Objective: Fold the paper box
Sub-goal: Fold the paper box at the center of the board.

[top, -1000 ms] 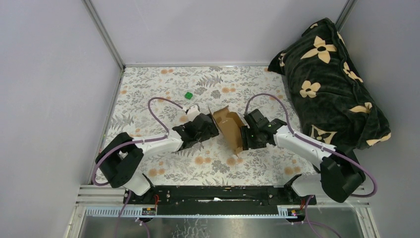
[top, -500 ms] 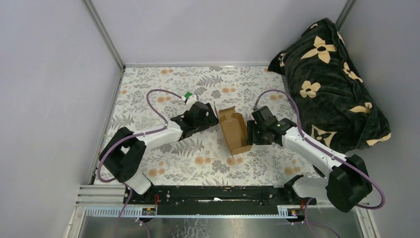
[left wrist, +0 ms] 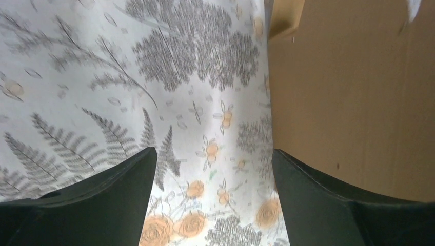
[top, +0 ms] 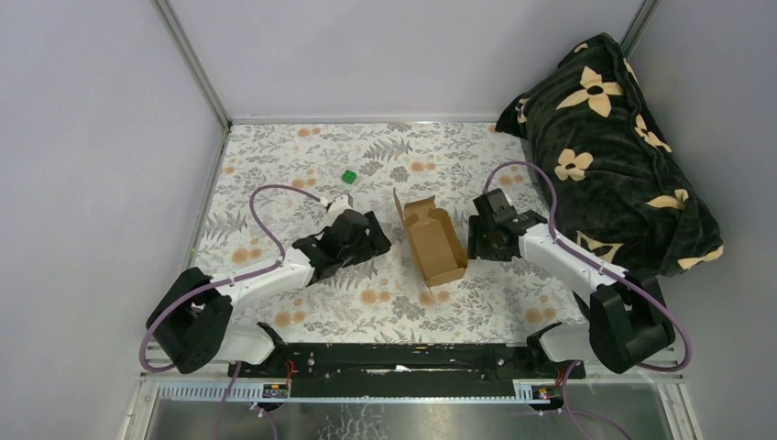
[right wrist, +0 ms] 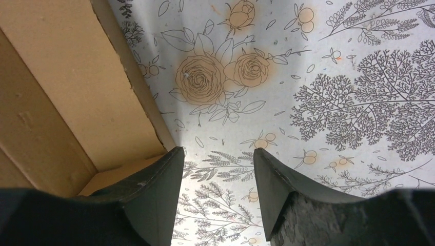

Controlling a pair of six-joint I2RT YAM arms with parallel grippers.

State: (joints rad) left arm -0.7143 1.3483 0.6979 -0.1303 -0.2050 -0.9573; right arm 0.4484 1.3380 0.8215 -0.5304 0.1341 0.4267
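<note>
Paper box (top: 432,240): mid-table on flowered cloth (top: 266,156), between the two grippers, open side up. Long axis slanted, near end toward the right, far end toward the left, with a raised flap at the far end. Plain brown cardboard on every visible face.

Left gripper (top: 376,240): jaws spread wide, gripping nothing, just beside the box's left wall.

Right gripper (top: 473,240): jaws parted, nothing between them, just beside the right wall.

Farther back: small green cube (top: 349,175), well apart from the box. Far right: dark blanket (top: 609,137) with cream flowers.
</note>
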